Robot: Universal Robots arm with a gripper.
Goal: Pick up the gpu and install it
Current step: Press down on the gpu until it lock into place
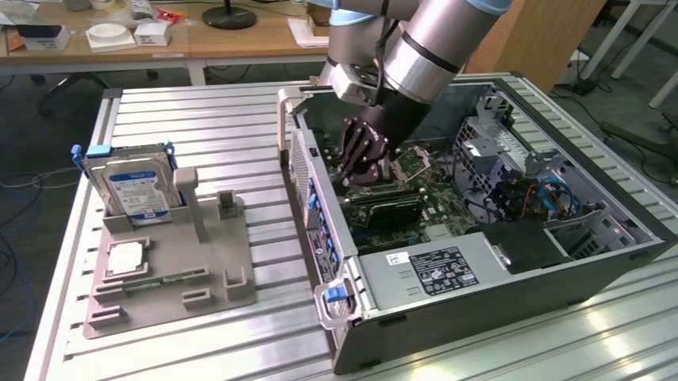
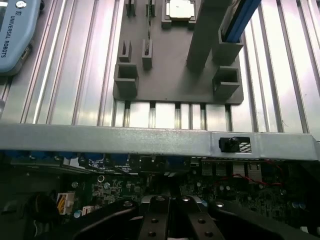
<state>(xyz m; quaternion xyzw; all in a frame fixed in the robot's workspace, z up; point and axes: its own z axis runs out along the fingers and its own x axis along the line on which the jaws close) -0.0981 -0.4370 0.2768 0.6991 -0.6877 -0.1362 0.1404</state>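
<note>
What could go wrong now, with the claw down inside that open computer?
The claw is shut low over the motherboard, so a small slip could knock a part or the CPU socket. The arm also passes close to the case's raised side wall and might bump it. Loose cables beside the drive cage could snag if it swings that way.

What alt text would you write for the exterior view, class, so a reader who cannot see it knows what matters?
A robot arm reaches into an open computer case, its shut hand low over the motherboard with a black card, probably the gpu, just below. Toward the exterior view's left, a grey holder tray carries a blue-labelled hard drive standing upright and a silver CPU chip.
</note>
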